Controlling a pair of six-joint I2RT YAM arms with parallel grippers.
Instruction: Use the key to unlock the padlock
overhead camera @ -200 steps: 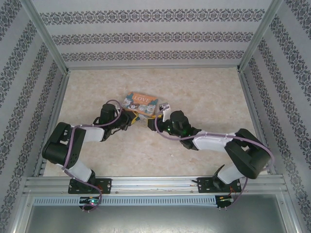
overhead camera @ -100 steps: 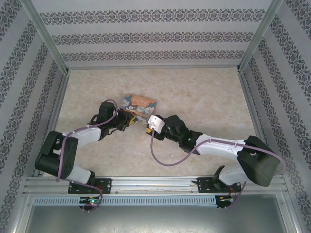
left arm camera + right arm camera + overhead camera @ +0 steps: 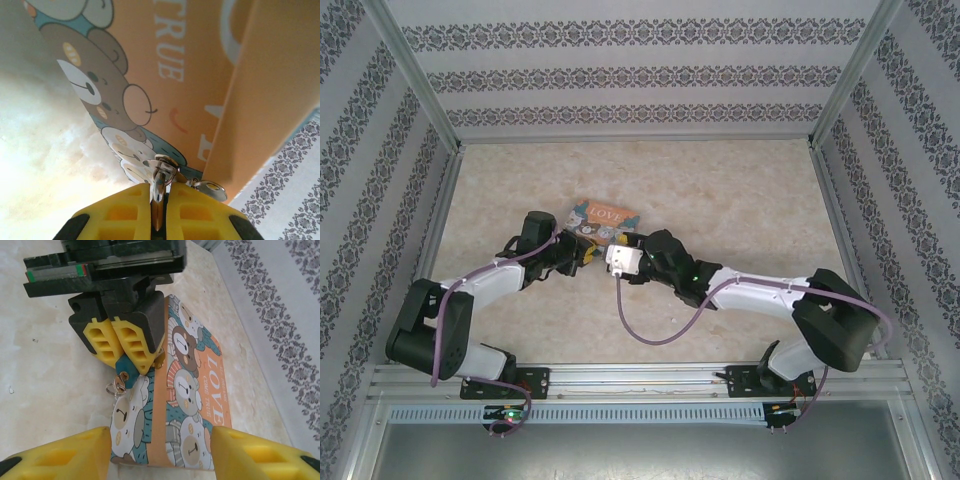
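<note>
Right gripper [image 3: 160, 440] spread wide along the bottom edge, near end of the bear-printed "LOVE" box [image 3: 192, 390] between its yellow fingers. Above, left gripper [image 3: 127, 362] clamped on the teal padlock [image 3: 123, 374], silver ring [image 3: 115, 387] just beneath. Pale marbled table [image 3: 45, 390] underneath.

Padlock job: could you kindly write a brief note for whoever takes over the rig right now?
Left gripper: shut on the padlock, beside the LOVE box.
Right gripper: open, empty, facing the padlock.
Keys sit on a ring right by the padlock.
Done: padlock held.
Left: grip a key, turn it; I cannot tell whether one is already inserted.
</note>
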